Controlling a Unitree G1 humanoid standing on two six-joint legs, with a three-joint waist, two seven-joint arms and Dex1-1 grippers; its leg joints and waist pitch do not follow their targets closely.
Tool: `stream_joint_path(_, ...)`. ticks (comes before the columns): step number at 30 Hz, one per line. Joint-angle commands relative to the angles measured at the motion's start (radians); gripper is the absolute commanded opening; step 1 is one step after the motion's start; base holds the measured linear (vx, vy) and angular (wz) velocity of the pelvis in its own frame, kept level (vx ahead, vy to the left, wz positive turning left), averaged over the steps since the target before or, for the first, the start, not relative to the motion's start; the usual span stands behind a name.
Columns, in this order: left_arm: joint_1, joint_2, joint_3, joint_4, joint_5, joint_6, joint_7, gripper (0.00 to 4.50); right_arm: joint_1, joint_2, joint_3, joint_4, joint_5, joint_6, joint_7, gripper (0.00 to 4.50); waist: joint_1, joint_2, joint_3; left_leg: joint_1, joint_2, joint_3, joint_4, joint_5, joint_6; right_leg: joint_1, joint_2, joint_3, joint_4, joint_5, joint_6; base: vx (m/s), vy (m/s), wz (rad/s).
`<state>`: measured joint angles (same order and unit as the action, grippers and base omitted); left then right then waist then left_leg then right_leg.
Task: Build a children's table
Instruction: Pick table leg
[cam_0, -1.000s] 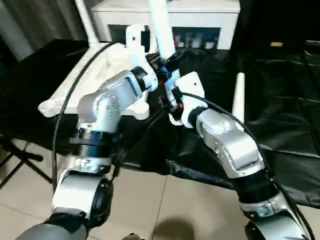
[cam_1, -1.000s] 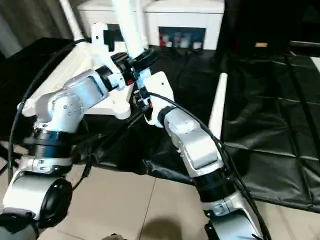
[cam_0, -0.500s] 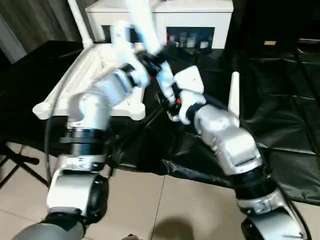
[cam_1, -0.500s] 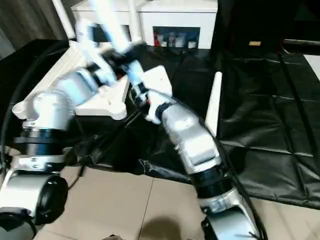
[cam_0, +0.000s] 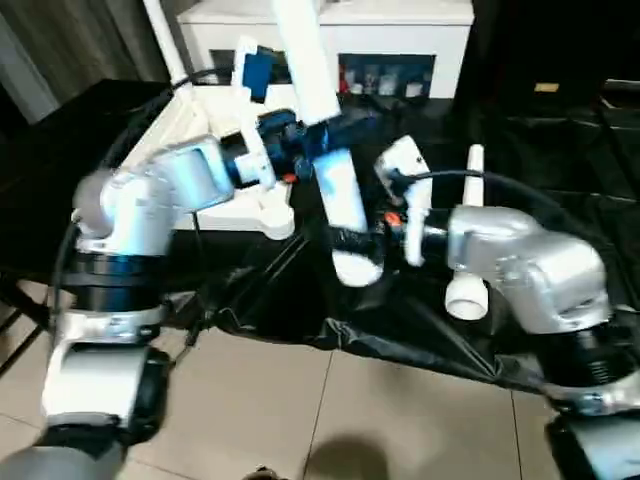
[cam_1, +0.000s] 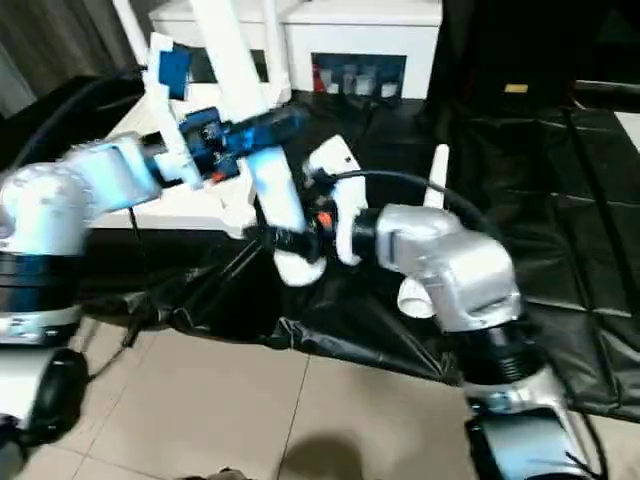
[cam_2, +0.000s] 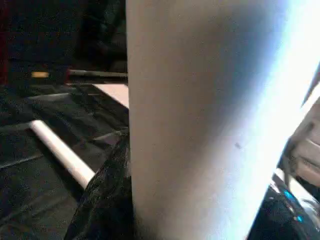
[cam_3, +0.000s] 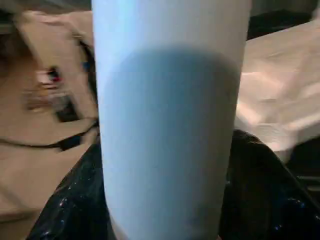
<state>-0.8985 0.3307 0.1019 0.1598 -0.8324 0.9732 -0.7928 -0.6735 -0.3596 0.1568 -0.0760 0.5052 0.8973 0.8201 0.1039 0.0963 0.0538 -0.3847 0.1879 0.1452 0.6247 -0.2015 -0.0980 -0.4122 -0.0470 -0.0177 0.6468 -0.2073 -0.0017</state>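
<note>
I gripped one white leg (cam_0: 325, 150) near the middle with my left claw (cam_0: 300, 140) and right claw (cam_0: 355, 240). I saw no readable writing.

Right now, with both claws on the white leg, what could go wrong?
1. The leg hangs in the air between the left claw and the right claw. If either grip loosens, it could slip and fall.
2. Its thick end sits close above the black cover near the table edge, so it could snag the folds or fall to the floor.
3. Swinging it may knock the table top.
</note>
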Motion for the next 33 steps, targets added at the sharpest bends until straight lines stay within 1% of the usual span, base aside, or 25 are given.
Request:
stream_joint_path(1, 0.003, 0.02, 0.002, -0.032, -0.046, 0.041, -0.058, 1.86, -0.025, -0.017, -0.049, -0.003, 0.03, 0.04, 0.014, 3.15, 0.004, -0.011, -0.075, 0.004, 0.008, 0.002, -0.059, -0.047, 0.004, 0.072, -0.056, 0.032, -0.068, -0.023, -0.218, 0.0, 0.0, 0.0)
stream_joint_path(2, 0.004, 0.025, 0.004, -0.037, -0.06, 0.053, -0.075, 1.86, -0.026, -0.022, -0.059, -0.007, 0.055, 0.059, 0.03, 3.15, 0.005, -0.011, -0.076, 0.005, 0.008, 0.002, -0.059, -0.045, 0.002, 0.071, -0.056, 0.031, -0.068, -0.021, -0.218, 0.0, 0.0, 0.0)
stream_joint_path(6, 0.011, 0.044, -0.007, -0.056, -0.081, 0.068, -0.122, 1.86, -0.024, -0.041, -0.066, -0.025, 0.105, 0.101, 0.071, 3.15, 0.01, -0.012, -0.077, 0.004, 0.01, 0.002, -0.059, -0.038, 0.002, 0.071, -0.056, 0.031, -0.067, -0.005, -0.222, 0.0, 0.0, 0.0)
stream_joint_path(8, 0.014, 0.047, -0.007, -0.066, -0.09, 0.073, -0.131, 1.86, -0.019, -0.044, -0.065, -0.037, 0.116, 0.117, 0.075, 2.78, 0.012, -0.014, -0.077, 0.004, 0.008, 0.003, -0.058, -0.031, 0.0, 0.07, -0.055, 0.031, -0.066, 0.0, -0.219, 0.0, 0.0, 0.0)
stream_joint_path(9, 0.015, 0.048, -0.006, -0.068, -0.092, 0.075, -0.134, 1.86, -0.017, -0.045, -0.064, -0.04, 0.121, 0.123, 0.075, 2.76, 0.013, -0.013, -0.077, 0.003, 0.008, 0.003, -0.058, -0.032, -0.002, 0.07, -0.056, 0.03, -0.066, -0.005, -0.219, 0.0, 0.0, 0.0)
stream_joint_path(10, 0.015, 0.048, -0.005, -0.069, -0.092, 0.076, -0.137, 1.86, -0.016, -0.046, -0.064, -0.042, 0.124, 0.127, 0.075, 2.76, 0.012, -0.013, -0.077, 0.003, 0.008, 0.003, -0.058, -0.031, -0.002, 0.071, -0.055, 0.03, -0.066, -0.006, -0.218, 0.0, 0.0, 0.0)
stream_joint_path(11, 0.015, 0.049, -0.006, -0.07, -0.091, 0.075, -0.14, 1.86, -0.015, -0.046, -0.062, -0.043, 0.124, 0.128, 0.073, 2.54, 0.012, -0.013, -0.077, 0.003, 0.008, 0.002, -0.059, -0.031, -0.004, 0.071, -0.056, 0.03, -0.067, -0.009, -0.215, 0.0, 0.0, 0.0)
stream_joint_path(12, 0.015, 0.049, -0.006, -0.071, -0.09, 0.075, -0.144, 1.86, -0.014, -0.046, -0.06, -0.044, 0.125, 0.131, 0.071, 2.54, 0.012, -0.013, -0.077, 0.003, 0.008, 0.003, -0.059, -0.033, -0.005, 0.07, -0.055, 0.03, -0.067, -0.013, -0.213, 0.0, 0.0, 0.0)
stream_joint_path(14, 0.017, 0.05, -0.005, -0.072, -0.089, 0.075, -0.151, 1.86, -0.014, -0.046, -0.058, -0.046, 0.132, 0.138, 0.062, 2.32, 0.012, -0.013, -0.077, 0.003, 0.008, 0.003, -0.059, -0.033, -0.007, 0.07, -0.056, 0.03, -0.068, -0.02, -0.21, 0.0, 0.0, 0.0)
stream_joint_path(15, 0.017, 0.05, -0.005, -0.073, -0.089, 0.075, -0.152, 1.86, -0.014, -0.046, -0.058, -0.047, 0.133, 0.139, 0.061, 2.32, 0.012, -0.013, -0.078, 0.003, 0.008, 0.003, -0.059, -0.032, -0.007, 0.071, -0.056, 0.03, -0.068, -0.019, -0.209, 0.0, 0.0, 0.0)
stream_joint_path(16, 0.02, 0.052, -0.009, -0.077, -0.083, 0.067, -0.154, 1.86, -0.014, -0.045, -0.057, -0.048, 0.129, 0.134, 0.054, 2.13, 0.012, -0.013, -0.078, 0.003, 0.008, 0.002, -0.059, -0.029, -0.008, 0.07, -0.056, 0.03, -0.067, -0.014, -0.208, 0.0, 0.0, 0.0)
stream_joint_path(19, 0.027, 0.048, -0.025, -0.076, -0.026, 0.01, -0.122, 1.86, -0.014, -0.038, -0.05, -0.047, 0.091, 0.09, 0.016, 2.04, 0.012, -0.013, -0.077, 0.001, 0.01, 0.001, -0.06, -0.03, -0.013, 0.07, -0.058, 0.03, -0.069, -0.02, -0.203, 0.0, 0.0, 0.0)
stream_joint_path(20, 0.016, 0.029, -0.02, -0.044, 0.009, -0.017, -0.064, 2.21, -0.015, -0.022, -0.048, -0.038, 0.053, 0.044, -0.024, 1.97, 0.011, -0.009, -0.077, 0.002, 0.011, 0.002, -0.059, -0.034, -0.019, 0.068, -0.058, 0.03, -0.07, -0.021, -0.199, 0.0, 0.0, 0.0)
stream_joint_path(21, 0.008, 0.019, -0.017, -0.022, 0.032, -0.037, -0.033, 2.42, -0.016, -0.008, -0.054, -0.03, 0.038, 0.026, -0.051, 1.97, 0.01, -0.01, -0.077, 0.003, 0.009, 0.003, -0.058, -0.036, -0.02, 0.069, -0.058, 0.03, -0.07, -0.02, -0.199, 0.0, 0.0, 0.0)
stream_joint_path(22, 0.0, 0.007, -0.01, 0.0, 0.051, -0.052, 0.007, 2.56, -0.018, 0.002, -0.055, -0.023, 0.019, 0.006, -0.076, 1.95, 0.01, -0.011, -0.077, 0.002, 0.008, 0.003, -0.059, -0.036, -0.021, 0.07, -0.058, 0.03, -0.07, -0.02, -0.199, 0.0, 0.0, 0.0)
stream_joint_path(23, -0.014, -0.015, 0.008, 0.031, 0.075, -0.069, 0.076, 2.58, -0.02, 0.026, -0.068, -0.009, 0.006, -0.014, -0.118, 1.93, 0.008, -0.012, -0.078, 0.002, 0.007, 0.002, -0.059, -0.033, -0.027, 0.07, -0.057, 0.03, -0.071, -0.023, -0.192, 0.0, 0.0, 0.0)
stream_joint_path(24, -0.016, -0.018, 0.01, 0.034, 0.079, -0.072, 0.087, 2.58, -0.021, 0.031, -0.071, -0.007, 0.005, -0.017, -0.125, 1.93, 0.009, -0.012, -0.077, 0.003, 0.006, 0.003, -0.058, -0.035, -0.029, 0.069, -0.057, 0.03, -0.072, -0.031, -0.188, 0.0, 0.0, 0.0)
stream_joint_path(25, -0.019, -0.028, 0.015, 0.04, 0.093, -0.084, 0.119, 2.77, -0.021, 0.046, -0.084, -0.002, 0.009, -0.021, -0.142, 1.92, 0.01, -0.014, -0.079, 0.004, 0.005, 0.003, -0.059, -0.038, -0.028, 0.072, -0.057, 0.031, -0.073, -0.04, -0.185, 0.0, 0.0, 0.0)
stream_joint_path(26, -0.025, -0.041, 0.019, 0.041, 0.114, -0.101, 0.167, 2.9, -0.025, 0.062, -0.099, 0.001, 0.021, -0.017, -0.159, 1.91, 0.01, -0.007, -0.079, 0.001, 0.007, 0.001, -0.06, -0.032, -0.029, 0.072, -0.058, 0.03, -0.072, -0.028, -0.186, 0.0, 0.0, 0.0)
stream_joint_path(27, -0.025, -0.041, 0.019, 0.041, 0.114, -0.101, 0.167, 2.98, -0.025, 0.062, -0.099, 0.001, 0.021, -0.017, -0.159, 1.91, 0.009, -0.009, -0.08, 0.001, 0.007, 0.001, -0.06, -0.031, -0.029, 0.073, -0.057, 0.029, -0.071, -0.019, -0.187, 0.0, 0.0, 0.0)
stream_joint_path(28, -0.033, -0.048, 0.022, 0.048, 0.129, -0.113, 0.198, 3.02, -0.032, 0.068, -0.108, 0.004, 0.032, -0.009, -0.16, 1.91, 0.012, -0.006, -0.082, 0.001, 0.006, -0.001, -0.058, -0.024, -0.026, 0.074, -0.057, 0.029, -0.067, 0.006, -0.19, 0.0, 0.0, 0.0)
stream_joint_path(30, -0.044, -0.051, 0.027, 0.054, 0.129, -0.111, 0.211, 3.14, -0.041, 0.072, -0.121, 0.006, 0.049, 0.004, -0.156, 1.91, 0.011, -0.007, -0.082, 0.0, 0.005, -0.001, -0.057, -0.017, -0.023, 0.075, -0.055, 0.028, -0.065, 0.04, -0.194, 0.0, 0.0, 0.0)
stream_joint_path(31, -0.057, -0.051, 0.036, 0.057, 0.118, -0.101, 0.212, 3.16, -0.052, 0.072, -0.136, 0.01, 0.069, 0.021, -0.149, 1.91, 0.012, -0.008, -0.082, 0.001, 0.003, 0.0, -0.057, -0.015, -0.019, 0.075, -0.054, 0.028, -0.064, 0.052, -0.198, 0.0, 0.0, 0.0)
stream_joint_path(32, -0.084, -0.048, 0.058, 0.06, 0.085, -0.076, 0.2, 3.16, -0.076, 0.06, -0.162, 0.019, 0.102, 0.052, -0.133, 1.91, 0.013, -0.013, -0.085, 0.001, 0.0, 0.0, -0.055, -0.008, -0.015, 0.078, -0.053, 0.028, -0.06, 0.063, -0.207, 0.0, 0.0, 0.0)
stream_joint_path(33, -0.093, -0.048, 0.069, 0.059, 0.072, -0.063, 0.198, 3.16, -0.084, 0.053, -0.175, 0.023, 0.115, 0.068, -0.128, 1.91, 0.014, -0.013, -0.086, 0.0, 0.0, 0.0, -0.054, -0.003, -0.012, 0.077, -0.054, 0.028, -0.061, 0.068, -0.21, 0.0, 0.0, 0.0)
